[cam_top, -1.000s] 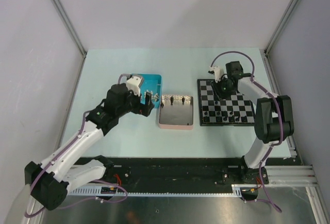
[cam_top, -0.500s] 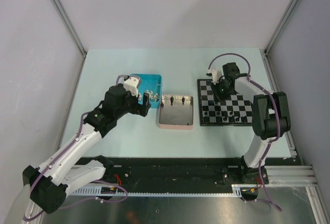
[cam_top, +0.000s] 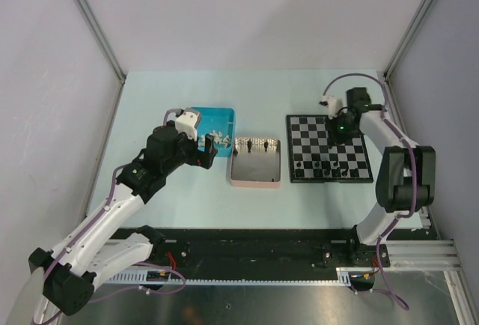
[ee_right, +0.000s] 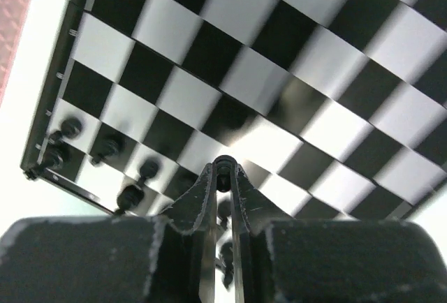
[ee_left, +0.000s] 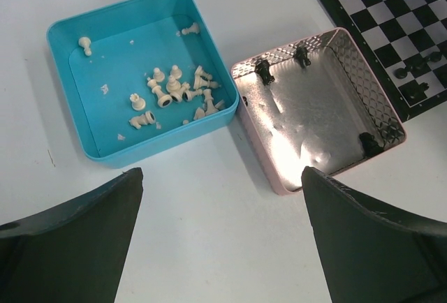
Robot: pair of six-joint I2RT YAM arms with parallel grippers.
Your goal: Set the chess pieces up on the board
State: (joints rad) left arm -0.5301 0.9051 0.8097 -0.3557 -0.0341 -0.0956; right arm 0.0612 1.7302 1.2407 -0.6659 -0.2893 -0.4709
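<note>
The board (cam_top: 314, 126) lies on the right, with several black chess pieces (cam_top: 322, 168) in its near rows. My right gripper (cam_top: 341, 129) hovers over the board's far right part. In the right wrist view it (ee_right: 223, 172) is shut on a small black piece (ee_right: 223, 163), above the squares (ee_right: 279, 52). More black pieces (ee_right: 105, 151) stand near the board's edge. My left gripper (cam_top: 212, 147) is open and empty above the table (ee_left: 220, 237), just in front of the blue tray (ee_left: 73, 72). The tray holds several white pieces (ee_left: 171, 90).
A pink tray with a shiny metal floor (ee_left: 314, 114) sits between the blue tray and the board (ee_left: 391, 3), with four black pieces (ee_left: 264, 70) in it. It also shows in the top view (cam_top: 256, 168). Metal frame posts and grey walls enclose the table.
My right gripper has moved right across the board's far side, now shut on the black piece. My left arm has drawn back slightly toward the left.
</note>
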